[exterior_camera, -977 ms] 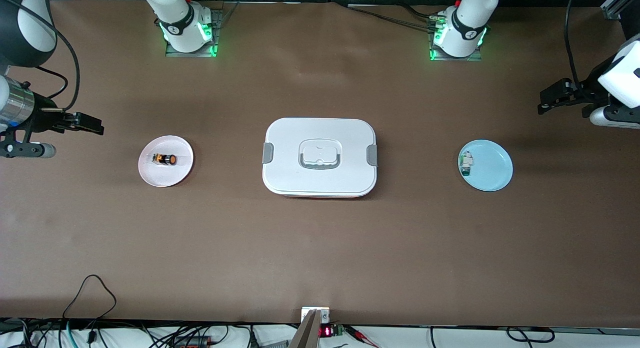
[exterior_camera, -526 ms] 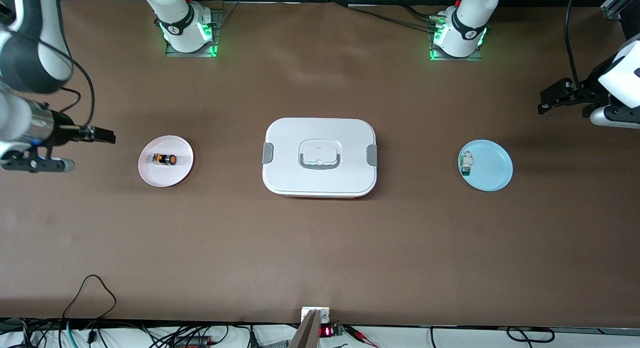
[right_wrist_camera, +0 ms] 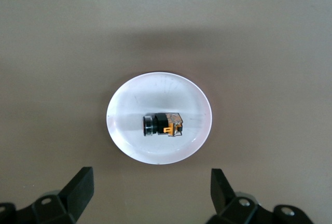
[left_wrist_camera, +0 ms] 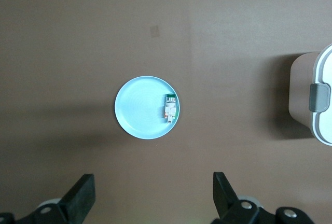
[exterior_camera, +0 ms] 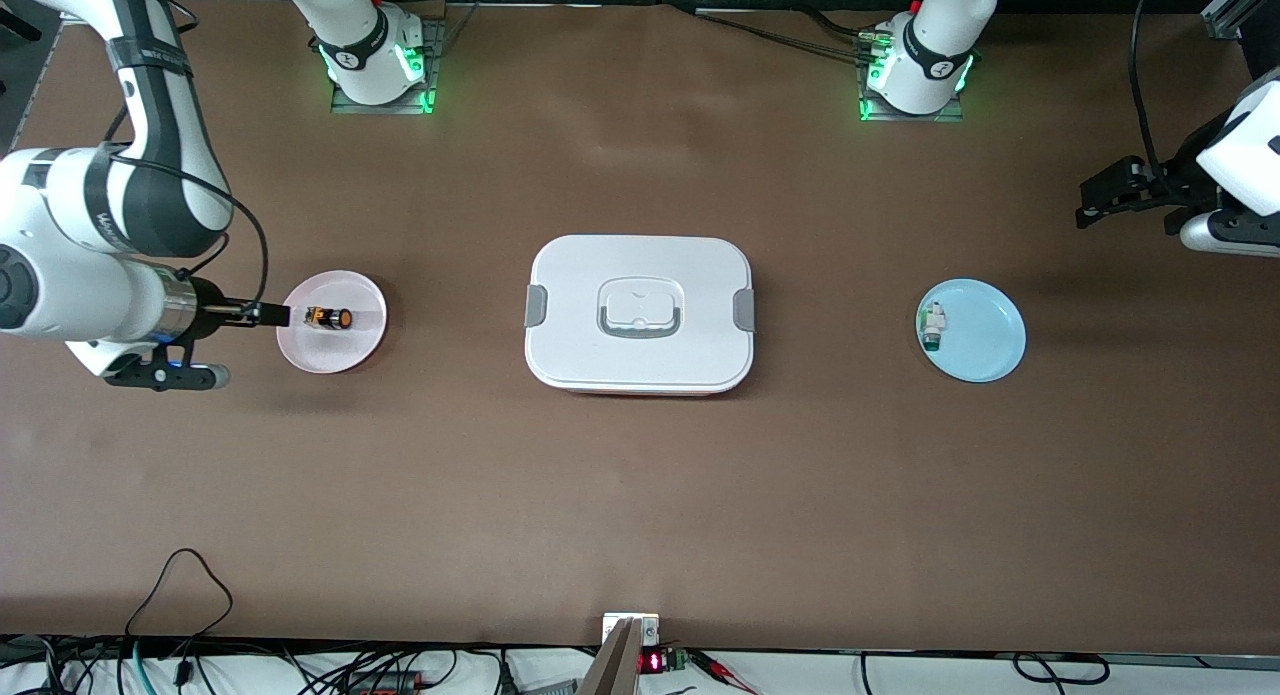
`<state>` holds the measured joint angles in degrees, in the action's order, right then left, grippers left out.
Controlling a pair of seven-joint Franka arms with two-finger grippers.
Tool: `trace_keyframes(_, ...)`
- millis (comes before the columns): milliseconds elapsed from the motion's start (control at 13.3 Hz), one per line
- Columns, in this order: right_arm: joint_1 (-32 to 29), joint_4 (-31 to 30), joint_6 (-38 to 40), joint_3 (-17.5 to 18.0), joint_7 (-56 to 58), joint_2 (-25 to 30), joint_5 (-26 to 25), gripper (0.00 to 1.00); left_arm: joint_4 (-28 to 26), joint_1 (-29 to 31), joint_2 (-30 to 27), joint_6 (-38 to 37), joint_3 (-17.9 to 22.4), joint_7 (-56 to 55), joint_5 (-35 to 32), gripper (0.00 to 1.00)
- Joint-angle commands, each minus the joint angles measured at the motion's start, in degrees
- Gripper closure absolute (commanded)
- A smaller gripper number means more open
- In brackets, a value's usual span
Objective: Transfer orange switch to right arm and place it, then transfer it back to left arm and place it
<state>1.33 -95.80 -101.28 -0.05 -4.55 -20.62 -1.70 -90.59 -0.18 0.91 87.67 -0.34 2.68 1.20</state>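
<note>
The orange switch (exterior_camera: pixel 329 318) lies on its side on a pink plate (exterior_camera: pixel 345 353) toward the right arm's end of the table. My right gripper (exterior_camera: pixel 268 315) hangs over the plate's outer rim, just short of the switch. In the right wrist view the switch (right_wrist_camera: pixel 162 124) lies in the middle of the plate (right_wrist_camera: pixel 155 92), and the right gripper (right_wrist_camera: pixel 150 193) stands open and empty. The white box (exterior_camera: pixel 640 275) sits shut at the table's middle. My left gripper (exterior_camera: pixel 1090 203) waits, open and empty, up over the left arm's end of the table.
A blue plate (exterior_camera: pixel 985 335) with a small white-and-green switch (exterior_camera: pixel 932 327) sits toward the left arm's end. The left wrist view shows that plate (left_wrist_camera: pixel 137 107), the switch (left_wrist_camera: pixel 169 109), a corner of the box (left_wrist_camera: pixel 324 125) and the left gripper (left_wrist_camera: pixel 152 198).
The right arm has swung in from the table's end and brought its gripper to the pink plate's rim. The left arm, the box and both switches have not moved.
</note>
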Motion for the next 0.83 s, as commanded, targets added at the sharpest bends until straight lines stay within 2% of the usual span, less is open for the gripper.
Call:
trace_keyframes(0,-0.19,-0.7,-2.08,-0.22,-0.64,-1.26,0.91,0.0,1.91,0.27,0.76,-1.36,-0.1,0.75,0.03,0.0)
trace_keyframes(150,-0.1,-1.75,-3.83,-0.22,-0.47,-2.67,0.91,0.0,1.91,0.27,0.76,-1.36,-0.1,0.84,0.03,0.0)
trace_keyframes(752,0.25,-14.58,-18.41,-0.13,-0.47,-0.83,0.56,0.0,1.91,0.27,0.76,-1.36,-0.1,0.84,0.03,0.0)
